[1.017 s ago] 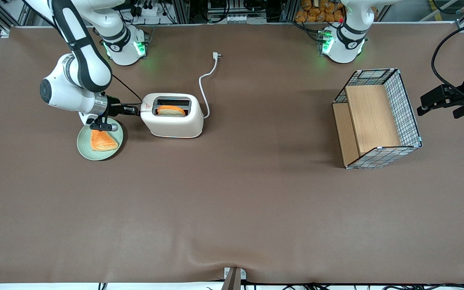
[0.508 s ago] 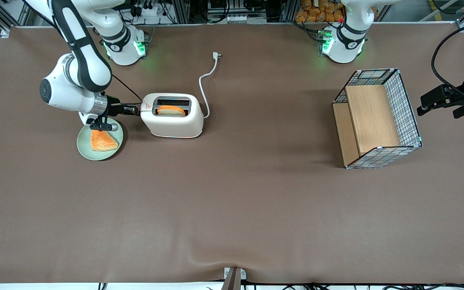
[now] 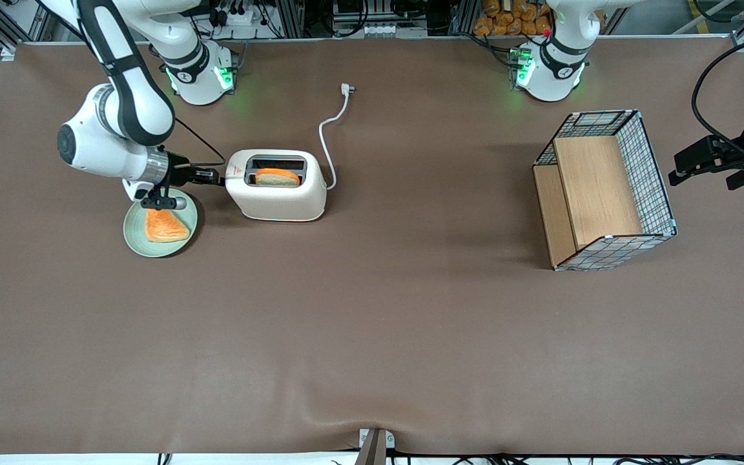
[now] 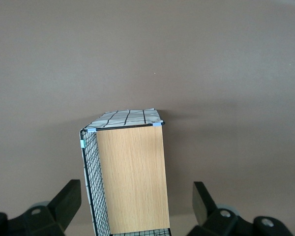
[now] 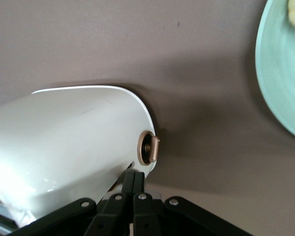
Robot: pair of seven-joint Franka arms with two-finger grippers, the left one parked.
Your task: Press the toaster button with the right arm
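Toaster [image 3: 276,187] is sitting on the table [image 3: 372,323] toward the working arm's end, one slice of toast [image 3: 276,177] showing in its top slot, white cord [image 3: 330,139] trailing away from the front camera. Right arm [image 3: 113,123] is reaching in steeply downward, and its hand [image 3: 214,176] is meeting the toaster's short end just beside the red triangle mark [image 3: 236,170].

In the wrist view the hand [image 5: 133,189] is showing both fingers drawn together with no gap and nothing between them; their tips are resting against the toaster [image 5: 64,137] next to a round brown knob [image 5: 148,148]. The toaster button itself is not showing in any view; judging by the fingers' position, it is probably hidden under their tips.

Green plate [image 3: 160,223] with a second slice [image 3: 165,225] is lying directly under the wrist, nearer the front camera than the hand.

Judgement on the press: push straight down along the end face, keeping the closed fingertips on the lever, not on the knob. Any sideways force is likely to shove the light toaster along the table. Keep the wrist clear of the plate while descending.
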